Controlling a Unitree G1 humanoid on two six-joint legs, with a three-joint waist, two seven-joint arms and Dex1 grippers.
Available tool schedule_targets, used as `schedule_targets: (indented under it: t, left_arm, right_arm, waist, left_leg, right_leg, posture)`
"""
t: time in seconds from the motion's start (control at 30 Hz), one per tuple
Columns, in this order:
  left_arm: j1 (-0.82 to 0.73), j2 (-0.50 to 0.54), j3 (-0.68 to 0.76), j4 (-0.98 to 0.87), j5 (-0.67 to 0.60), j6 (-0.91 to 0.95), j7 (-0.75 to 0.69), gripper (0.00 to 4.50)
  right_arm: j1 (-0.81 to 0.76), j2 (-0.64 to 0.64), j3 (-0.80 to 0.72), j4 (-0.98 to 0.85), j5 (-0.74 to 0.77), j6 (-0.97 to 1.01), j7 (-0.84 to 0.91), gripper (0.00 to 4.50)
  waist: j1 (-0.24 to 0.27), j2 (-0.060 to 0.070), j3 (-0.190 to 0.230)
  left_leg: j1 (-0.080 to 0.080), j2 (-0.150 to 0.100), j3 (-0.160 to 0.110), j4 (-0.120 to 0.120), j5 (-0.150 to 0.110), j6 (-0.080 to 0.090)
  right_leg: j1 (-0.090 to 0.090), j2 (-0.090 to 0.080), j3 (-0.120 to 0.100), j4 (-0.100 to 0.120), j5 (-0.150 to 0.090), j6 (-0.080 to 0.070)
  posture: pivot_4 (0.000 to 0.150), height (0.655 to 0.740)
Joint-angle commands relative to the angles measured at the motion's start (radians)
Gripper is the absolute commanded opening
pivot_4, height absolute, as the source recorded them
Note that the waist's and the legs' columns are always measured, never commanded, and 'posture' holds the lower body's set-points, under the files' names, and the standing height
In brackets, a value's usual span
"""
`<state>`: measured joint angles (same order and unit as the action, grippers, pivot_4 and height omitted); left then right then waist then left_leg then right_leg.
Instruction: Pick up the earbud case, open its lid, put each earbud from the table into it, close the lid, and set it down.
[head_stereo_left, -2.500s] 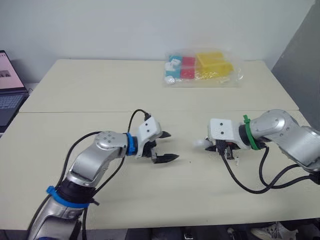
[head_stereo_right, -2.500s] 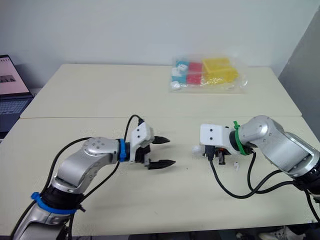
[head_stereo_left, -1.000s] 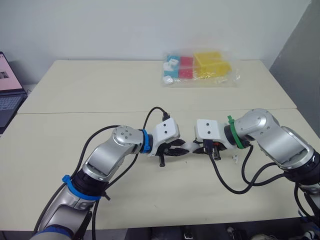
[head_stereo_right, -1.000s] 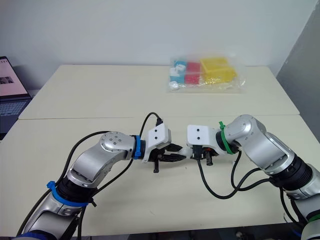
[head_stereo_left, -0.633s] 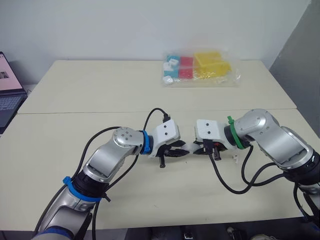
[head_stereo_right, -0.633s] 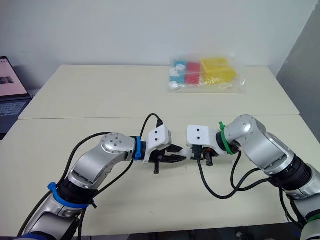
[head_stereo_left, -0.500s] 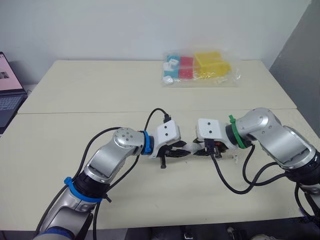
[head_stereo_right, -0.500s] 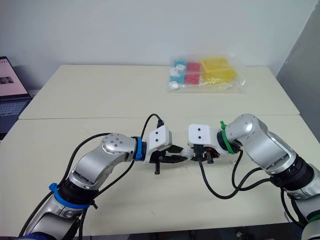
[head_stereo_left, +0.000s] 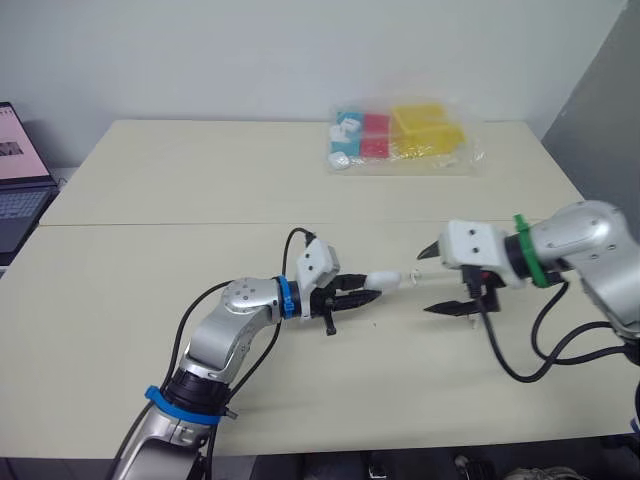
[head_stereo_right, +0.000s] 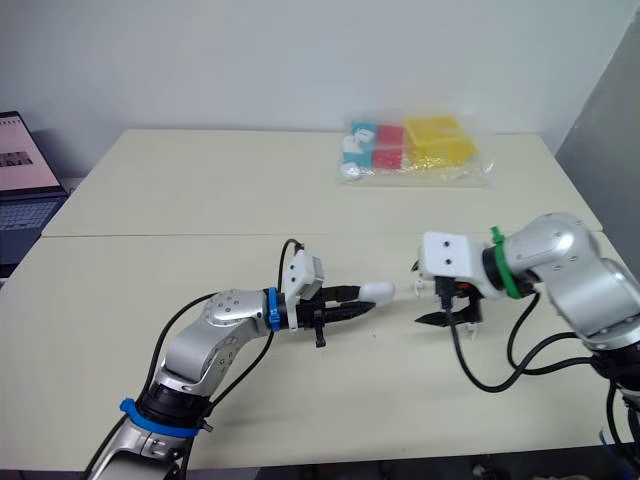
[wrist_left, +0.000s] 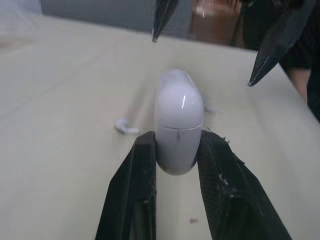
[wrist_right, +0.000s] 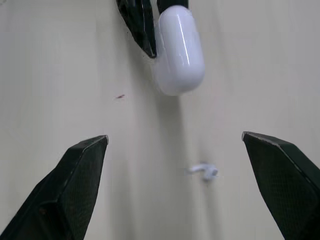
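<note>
Firmly clamped in left gripper (wrist_left: 180, 137), closed glossy white pill-shaped earbud case (wrist_left: 179, 107); right gripper (wrist_right: 175, 136) spread apart

Lab or office, plain beige tables (head_stereo_left: 180, 180), bare wall, open laptop (head_stereo_left: 18, 180) at the edge

Your left gripper (head_stereo_left: 366, 290) pinches the earbud case (head_stereo_left: 383, 279), arm stretched forward; your right gripper (head_stereo_left: 424, 283) faces it, fingers spread wide.
</note>
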<state>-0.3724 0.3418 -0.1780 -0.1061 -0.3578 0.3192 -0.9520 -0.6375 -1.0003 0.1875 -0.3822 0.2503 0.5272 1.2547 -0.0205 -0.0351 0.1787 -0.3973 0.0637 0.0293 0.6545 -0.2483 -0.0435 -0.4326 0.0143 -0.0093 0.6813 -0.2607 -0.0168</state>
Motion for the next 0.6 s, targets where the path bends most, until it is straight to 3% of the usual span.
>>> schedule_targets:
  t: [0.03, 0.17, 0.3, 0.6]
  left_arm:
    - [0.040, -0.014, 0.031, -0.023, -0.005, -0.121, -0.002, 0.78]
    - [0.097, -0.018, 0.010, -0.027, 0.042, -0.262, -0.009, 0.78]
    - [0.089, -0.020, -0.005, 0.005, 0.081, -0.362, -0.015, 0.78]
    - [0.058, -0.011, -0.015, 0.046, 0.080, -0.386, -0.034, 0.78]
  right_arm:
    - [0.058, 0.051, -0.106, -0.015, 0.023, -0.181, -0.044, 4.50]
    - [0.107, 0.122, -0.117, -0.085, 0.056, -0.157, -0.116, 4.50]
    - [0.095, 0.175, -0.058, -0.069, -0.021, -0.194, -0.166, 4.50]
    - [0.023, 0.236, 0.021, 0.028, -0.113, -0.227, -0.199, 4.50]
  waist:
    - [-0.001, 0.000, 0.000]
    - [-0.002, 0.000, 0.000]
    - [-0.002, 0.000, 0.000]
    - [-0.003, 0.000, 0.000]
  left_leg:
    - [0.002, 0.000, 0.000, 0.000, 0.000, 0.000]
    - [0.011, 0.000, 0.000, 0.000, 0.000, 0.000]
    - [0.014, 0.000, 0.001, 0.000, 0.000, 0.000]
    - [0.013, 0.000, 0.001, 0.002, 0.000, 0.000]
  right_leg:
    - [0.002, 0.000, 0.000, 0.000, 0.000, 0.000]
    - [0.010, 0.000, 0.000, 0.000, 0.000, 0.000]
    - [0.013, 0.000, 0.000, 0.000, 0.002, 0.002]
    - [0.013, 0.000, 0.001, -0.001, 0.004, 0.002]
  posture:
    - [0.150, 0.7400]
    - [0.150, 0.7400]
    - [0.150, 0.7400]
    - [0.150, 0.7400]
